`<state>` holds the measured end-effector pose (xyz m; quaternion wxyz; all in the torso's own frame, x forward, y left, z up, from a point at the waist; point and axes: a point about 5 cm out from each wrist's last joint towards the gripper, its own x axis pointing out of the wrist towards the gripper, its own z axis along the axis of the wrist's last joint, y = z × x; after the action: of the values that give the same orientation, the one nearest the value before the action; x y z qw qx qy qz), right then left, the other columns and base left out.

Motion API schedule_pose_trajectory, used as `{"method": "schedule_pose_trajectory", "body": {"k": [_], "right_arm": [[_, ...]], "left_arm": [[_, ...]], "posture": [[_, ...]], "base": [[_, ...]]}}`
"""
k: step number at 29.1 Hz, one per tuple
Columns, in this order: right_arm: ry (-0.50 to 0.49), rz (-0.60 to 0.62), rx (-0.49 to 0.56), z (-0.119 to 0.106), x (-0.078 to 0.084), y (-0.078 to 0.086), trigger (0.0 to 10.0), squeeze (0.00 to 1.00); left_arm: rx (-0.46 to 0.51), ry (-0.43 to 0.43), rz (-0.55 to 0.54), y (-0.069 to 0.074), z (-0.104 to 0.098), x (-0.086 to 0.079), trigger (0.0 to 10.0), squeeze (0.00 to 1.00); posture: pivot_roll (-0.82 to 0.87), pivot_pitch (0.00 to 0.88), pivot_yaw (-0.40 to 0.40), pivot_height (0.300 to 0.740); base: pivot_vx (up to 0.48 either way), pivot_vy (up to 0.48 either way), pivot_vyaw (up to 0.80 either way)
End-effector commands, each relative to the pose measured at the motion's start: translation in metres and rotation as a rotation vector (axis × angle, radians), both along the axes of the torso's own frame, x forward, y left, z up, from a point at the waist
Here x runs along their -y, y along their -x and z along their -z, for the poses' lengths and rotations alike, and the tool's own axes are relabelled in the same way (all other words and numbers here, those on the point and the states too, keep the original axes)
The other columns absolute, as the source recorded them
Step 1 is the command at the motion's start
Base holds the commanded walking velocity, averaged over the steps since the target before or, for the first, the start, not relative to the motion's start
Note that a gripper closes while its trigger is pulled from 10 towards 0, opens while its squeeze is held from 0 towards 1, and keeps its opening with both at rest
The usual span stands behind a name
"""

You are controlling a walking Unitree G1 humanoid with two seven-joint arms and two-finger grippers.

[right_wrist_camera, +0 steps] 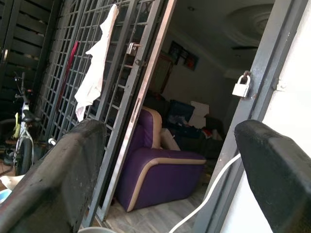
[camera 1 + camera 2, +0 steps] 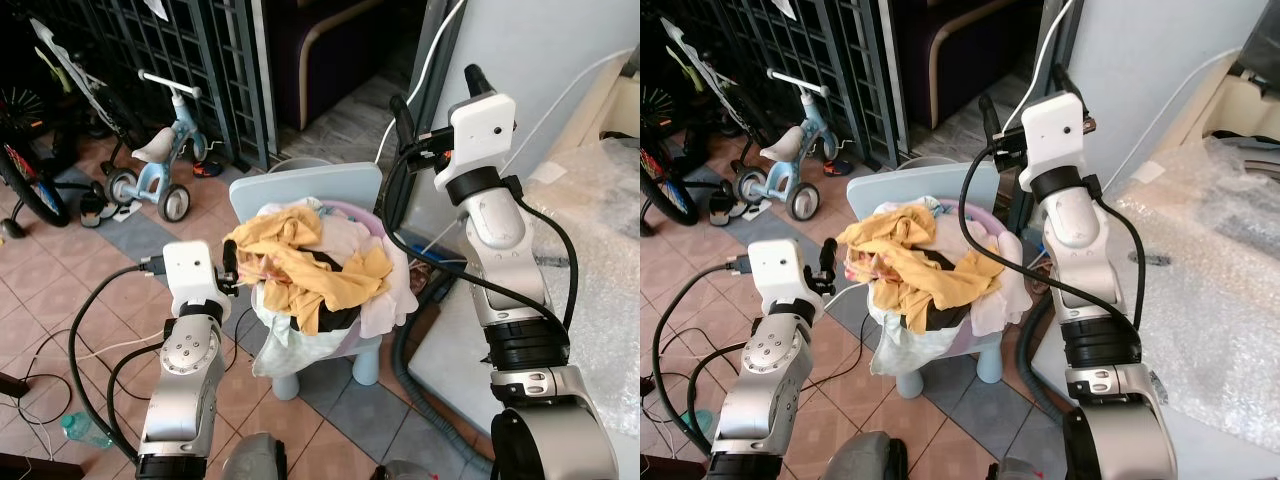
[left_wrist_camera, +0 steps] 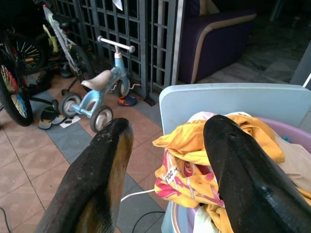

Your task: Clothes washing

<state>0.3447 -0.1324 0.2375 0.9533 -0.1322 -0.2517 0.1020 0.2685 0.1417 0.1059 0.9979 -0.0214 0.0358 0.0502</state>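
1. The clothes (image 2: 310,265) sit heaped in a purple basket (image 2: 372,217) on a small pale-blue chair (image 2: 300,188), right in front of the robot — a yellow garment (image 2: 345,275) is draped over the top, with white and dark pieces under it.
2. The left gripper (image 2: 229,266) hangs just beside the pile's near edge, fingers apart and holding nothing; one finger (image 3: 243,170) already reaches over the yellow cloth.
3. The right gripper (image 2: 437,105) is raised well above and behind the basket, pointing off toward the gate (image 1: 112,97) and a purple armchair (image 1: 155,174), fingers spread wide and empty.
4. I'd judge the load soft, light and floppy — it will sag and trail, and pieces look tangled, so one tug may drag others along.
5. The best hold is probably a bunched fold of the yellow garment at the top, pinched deep rather than by a thin edge.
6. Lifting the basket itself by its rim might be surer, though cloth spills over most of that rim.
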Motion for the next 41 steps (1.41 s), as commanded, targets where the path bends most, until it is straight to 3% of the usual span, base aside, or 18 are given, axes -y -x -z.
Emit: {"method": "schedule_pose_trajectory", "body": {"k": [1,6,15,20,22,24,27,29,36,41], "right_arm": [[-0.003,0.003,0.003,-0.002,-0.001,-0.002,10.0,0.00],[0.014,-0.012,0.013,-0.004,-0.005,-0.002,10.0,0.00],[0.079,-0.066,-0.075,0.015,-0.014,-0.001,10.0,0.00],[0.046,-0.051,-0.235,0.042,-0.011,-0.004,10.0,0.00],[0.074,-0.052,-0.352,0.066,-0.011,-0.003,10.0,0.00],[0.101,-0.079,-0.470,0.091,-0.012,0.003,10.0,0.00],[0.084,-0.098,-0.539,0.107,-0.013,0.010,10.0,0.00],[0.081,-0.089,-0.628,0.132,-0.011,0.021,10.0,0.00],[0.078,-0.094,-0.681,0.147,-0.014,0.030,10.0,0.00],[0.086,-0.056,-0.774,0.165,-0.014,0.036,10.0,0.00]], "left_arm": [[0.009,-0.002,-0.005,-0.002,-0.002,0.001,10.0,0.00],[0.013,-0.001,-0.010,-0.002,-0.003,0.002,10.0,0.00],[0.001,-0.025,-0.014,-0.004,-0.003,0.000,10.0,0.00],[0.001,-0.017,-0.030,0.002,-0.003,-0.004,10.0,0.00],[-0.029,-0.021,-0.039,0.006,0.003,-0.005,10.0,0.00],[-0.047,-0.013,-0.049,0.009,0.006,-0.006,10.0,0.00],[-0.063,-0.024,-0.061,0.011,0.008,-0.008,10.0,0.00],[-0.076,-0.032,-0.058,0.015,0.011,-0.012,10.0,0.00],[-0.065,-0.037,-0.037,0.017,0.011,-0.011,10.0,0.00],[-0.073,-0.026,-0.012,0.016,0.010,-0.007,10.0,0.00]], "posture": [[0.08,0.015,0.005,0.740],[0.06,0.031,-0.006,0.740],[0.03,0.069,-0.013,0.740],[0.03,0.089,-0.029,0.740],[0.04,0.086,-0.035,0.740],[0.04,0.083,-0.036,0.740],[0.05,0.080,-0.036,0.740],[0.05,0.072,-0.029,0.740],[0.05,0.057,-0.015,0.740],[0.06,0.034,0.002,0.740]], "base": [[0.000,0.000,0.00],[0.000,0.000,0.48],[0.000,0.000,0.68],[0.221,0.291,0.00],[0.289,0.382,0.00],[0.289,0.382,0.00],[0.291,0.382,0.00],[0.283,0.388,0.00],[0.000,0.094,0.23],[0.000,0.000,0.52]]}}
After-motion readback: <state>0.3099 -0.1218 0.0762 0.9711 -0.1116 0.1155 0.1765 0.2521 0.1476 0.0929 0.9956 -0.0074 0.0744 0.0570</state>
